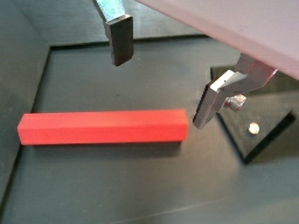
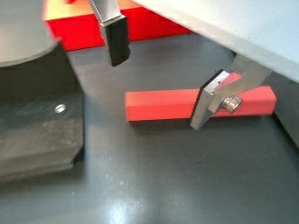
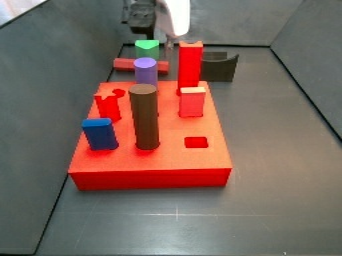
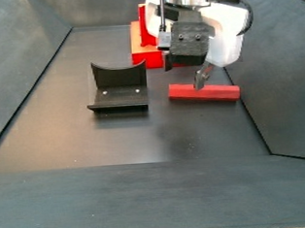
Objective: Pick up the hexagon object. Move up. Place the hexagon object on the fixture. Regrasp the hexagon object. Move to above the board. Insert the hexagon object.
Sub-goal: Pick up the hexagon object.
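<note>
Lying flat on the dark floor: long, slim salmon-red hexagonal rod, likely light, rigid, smooth-sided. Poised above the end nearer the black fixture, end effector spread wide, empty; best gripped across flat faces.

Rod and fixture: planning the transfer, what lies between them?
Only bare floor between the rod and the fixture, as a side view shows; the open hand hangs over the rod.

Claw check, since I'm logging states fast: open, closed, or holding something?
Claw: open, holding nothing, fingers spread above the red rod lying on the floor.
</note>
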Robot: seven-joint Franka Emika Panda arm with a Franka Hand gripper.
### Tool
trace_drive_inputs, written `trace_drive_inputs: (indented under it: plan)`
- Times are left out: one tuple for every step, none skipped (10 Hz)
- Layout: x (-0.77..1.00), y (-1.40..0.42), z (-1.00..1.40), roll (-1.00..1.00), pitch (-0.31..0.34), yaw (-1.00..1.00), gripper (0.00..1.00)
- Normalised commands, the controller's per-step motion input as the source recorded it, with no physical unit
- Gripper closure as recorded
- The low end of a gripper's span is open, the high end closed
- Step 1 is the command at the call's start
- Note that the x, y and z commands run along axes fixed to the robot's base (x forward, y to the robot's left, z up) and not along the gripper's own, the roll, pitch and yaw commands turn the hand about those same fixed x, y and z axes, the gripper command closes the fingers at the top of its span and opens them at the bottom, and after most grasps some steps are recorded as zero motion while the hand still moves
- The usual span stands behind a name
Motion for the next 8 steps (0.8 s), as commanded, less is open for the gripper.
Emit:
trace_drive_inputs:
  plan:
    - [-0.17, -0.08, -0.3, -0.3, -0.217, -0.79, 0.0]
    - [-0.16, -0.08, -0.26, -0.33, -0.184, -0.76, 0.0]
    - [-0.13, -0.07, -0.17, -0.38, -0.09, -0.7, 0.0]
    - [-0.08, -0.06, -0.08, -0.43, 0.0, -0.63, 0.0]
    - [-0.07, -0.06, -0.07, -0.44, 0.0, -0.63, 0.0]
    - [-0.05, -0.03, -0.11, -0.44, 0.0, -0.61, 0.0]
    - [0.03, 0.0, -0.23, -0.42, 0.023, -0.57, 0.0]
    - [0.33, 0.05, -0.27, -0.38, 0.07, -0.5, 0.0]
